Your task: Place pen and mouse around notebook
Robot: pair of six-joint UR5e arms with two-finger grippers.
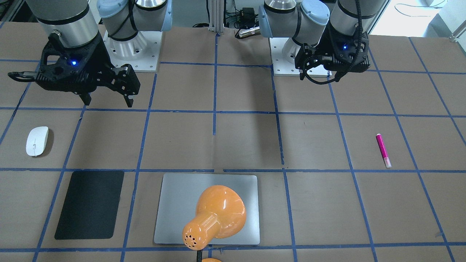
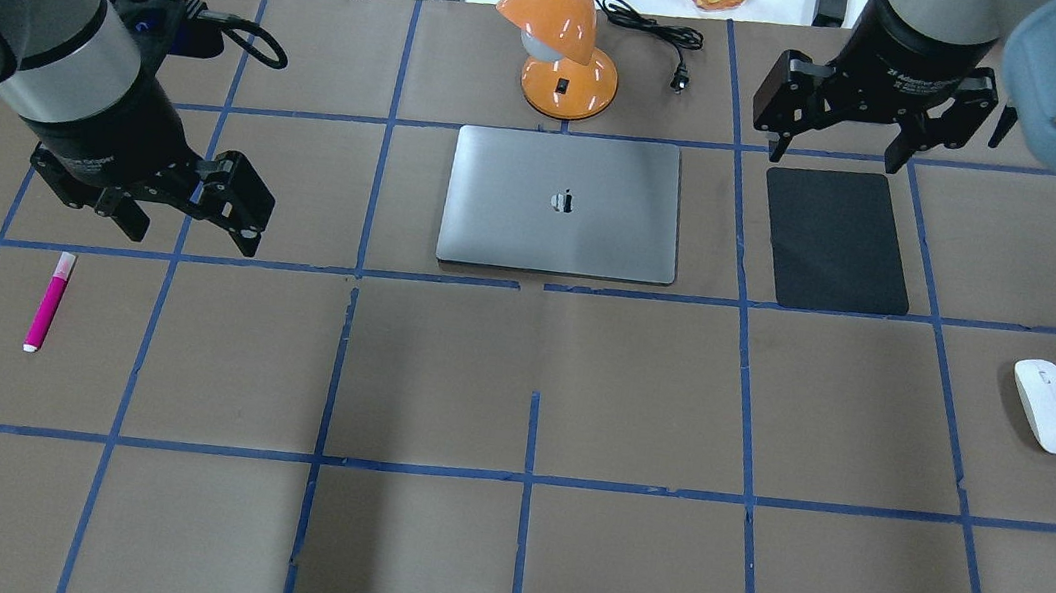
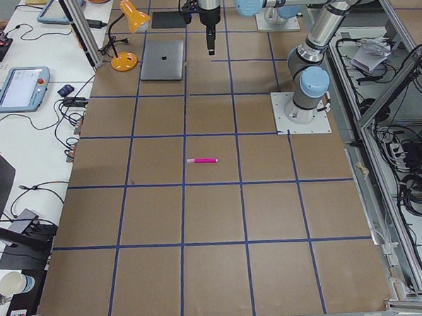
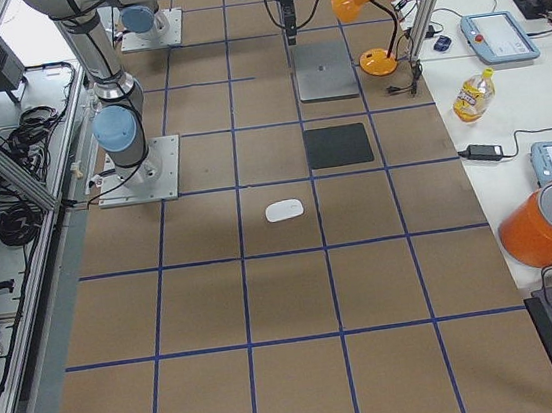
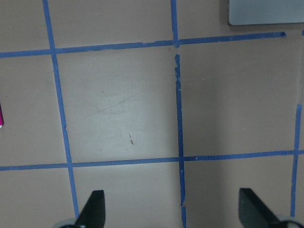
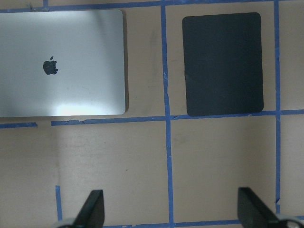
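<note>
You had nothing picked up yet: left claw [image 2: 190, 240] and right claw [image 2: 835, 158] both hung wide and empty above the table [image 2: 558, 542]. The pen [image 2: 49, 301] lay well left of the notebook [image 2: 562, 202], the mouse [image 2: 1049, 406] far right, beyond the black mat [image 2: 837, 239]. Your next move likely called for lowering the left claw squarely over the pen.

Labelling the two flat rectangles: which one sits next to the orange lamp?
The silver-grey notebook, logo on its lid, right by the lamp; the black mat lies one square aside.
</note>
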